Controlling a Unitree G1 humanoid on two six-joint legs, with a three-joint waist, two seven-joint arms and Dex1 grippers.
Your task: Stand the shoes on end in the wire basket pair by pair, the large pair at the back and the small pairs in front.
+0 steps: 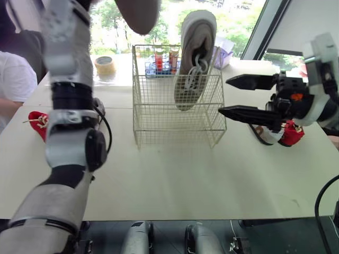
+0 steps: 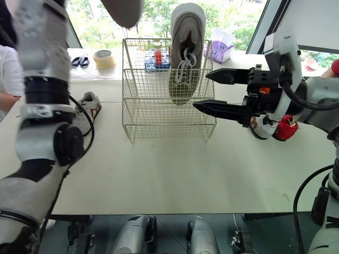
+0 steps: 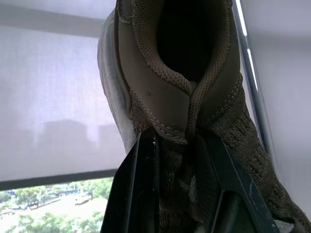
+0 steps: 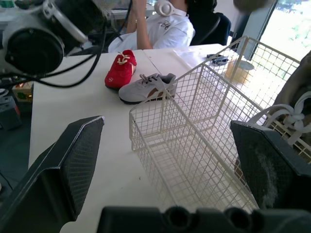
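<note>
the wire basket (image 1: 159,121) stands at the middle of the table (image 1: 175,180). one upright tan shoe (image 1: 193,63) is on end in its back right corner, its upper half rising above the rim. the rest of the basket holds nothing.

the held tan shoe (image 3: 170,97) hangs high above the basket's back left, up against the window. the left gripper (image 3: 175,145) pinches it at the tongue and collar, one black finger on each side.

the right gripper (image 1: 225,96) hovers just beside the basket's right wall, level with the upright tan shoe. its jaws are spread wide with nothing between them, and the wire wall stands between them and that shoe.

to the left of the basket, a small red shoe (image 1: 37,123) and a small grey shoe (image 4: 146,87) lie side by side on the table, partly behind the raised left arm. to the right, behind the right gripper, lie a second red shoe (image 2: 286,129) and a pale shoe (image 2: 262,129).

behind the basket sit a tape roll (image 1: 105,66), scissors (image 2: 80,61), a crate of bottles (image 1: 159,63) and a tissue pack (image 2: 221,50). a person (image 1: 13,84) in a white shirt sits at the table's far left.
</note>
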